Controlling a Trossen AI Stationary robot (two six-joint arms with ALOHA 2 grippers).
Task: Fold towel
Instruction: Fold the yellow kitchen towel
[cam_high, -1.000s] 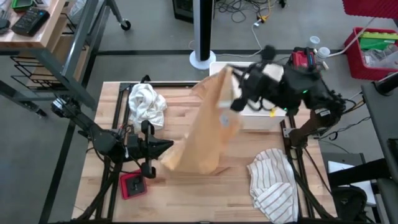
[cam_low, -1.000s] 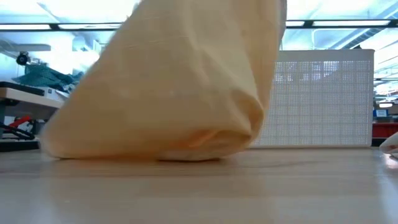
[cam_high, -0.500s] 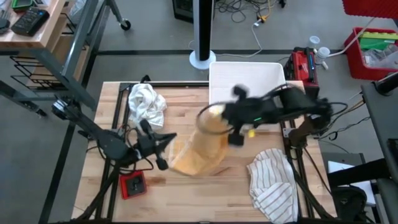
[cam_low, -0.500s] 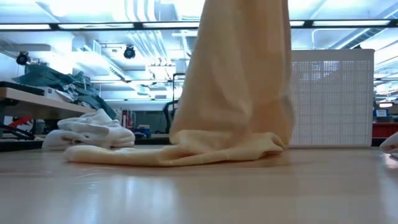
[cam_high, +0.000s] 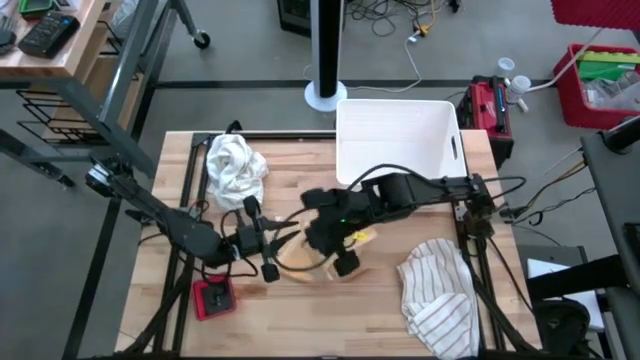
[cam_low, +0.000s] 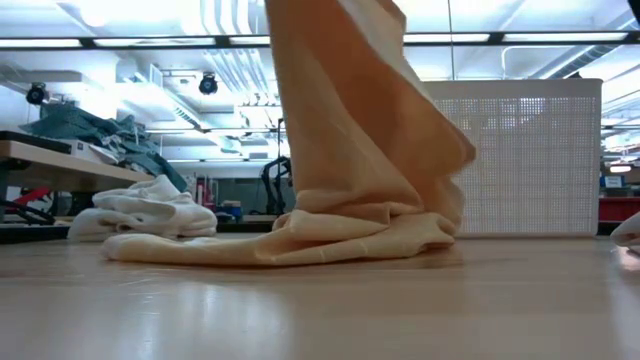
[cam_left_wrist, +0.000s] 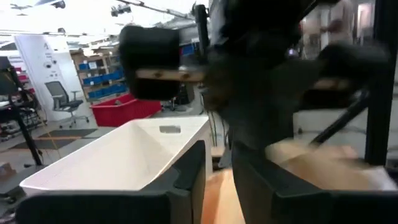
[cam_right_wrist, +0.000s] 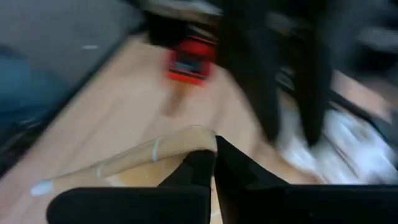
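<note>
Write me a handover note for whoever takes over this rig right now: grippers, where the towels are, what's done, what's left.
Right gripper: shut on the tan cloth towel, holding one end up over mid-table.
Left gripper: beside the towel's raised end, fingers slightly apart, nothing clearly held.
Towel's lower part is bunched on the wooden table.
White crumpled towel lies far left, striped towel near right, white plastic bin at the far edge.
Done: no fold finished.
Left: lay flat, fold.
</note>
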